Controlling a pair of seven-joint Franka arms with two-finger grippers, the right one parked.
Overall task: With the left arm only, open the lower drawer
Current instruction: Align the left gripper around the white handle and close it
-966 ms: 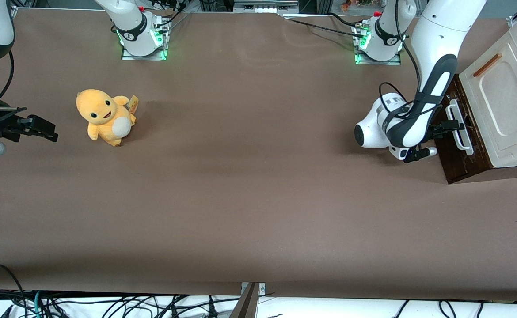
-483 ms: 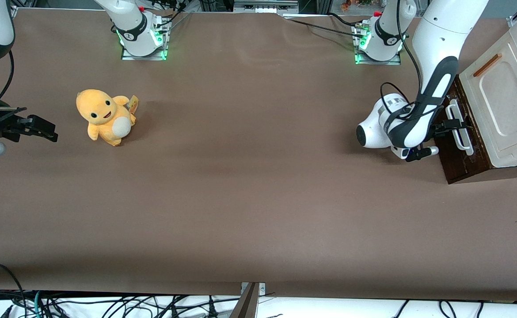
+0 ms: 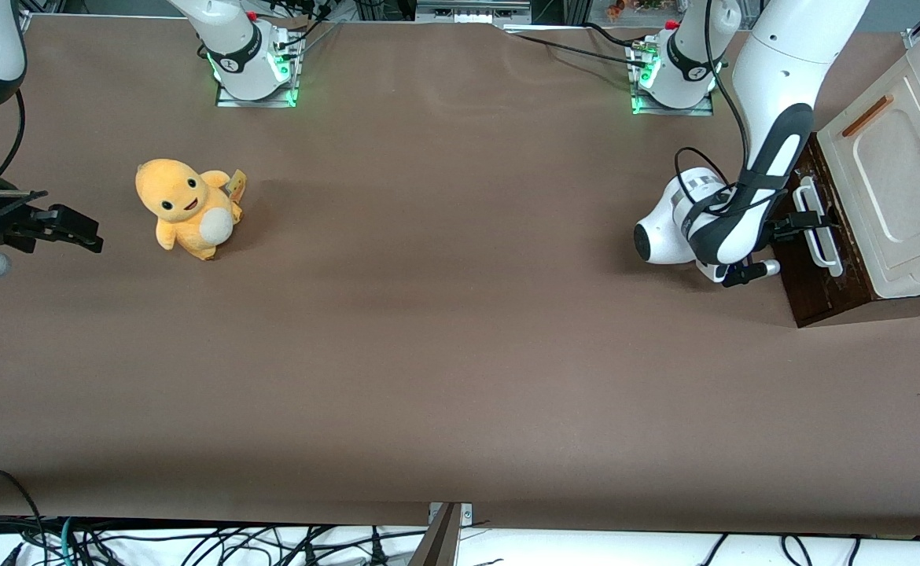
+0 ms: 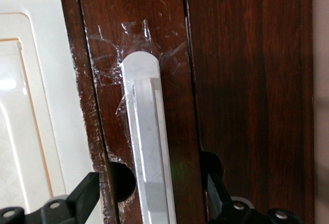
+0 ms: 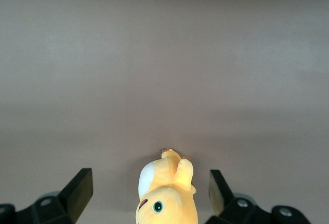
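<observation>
The lower drawer (image 3: 812, 292) has a dark brown wooden front (image 4: 247, 80) with a white bar handle (image 3: 820, 240) and stands at the working arm's end of the table. The left arm (image 3: 774, 94) reaches down to it, its wrist low over the table in front of the drawer. My gripper (image 3: 809, 222) is at the handle (image 4: 146, 131). It (image 4: 151, 198) is open, with one black finger (image 4: 85, 196) on each side of the bar, and the pads stand apart from it.
A cream panel (image 3: 896, 169) with an orange strip handle (image 3: 867, 115) sits above the drawer front. A yellow plush toy (image 3: 187, 207) stands toward the parked arm's end of the table. The arm bases (image 3: 668, 75) are farther from the front camera.
The left arm's wrist has crept slightly toward the drawer front. The drawer itself has not moved.
</observation>
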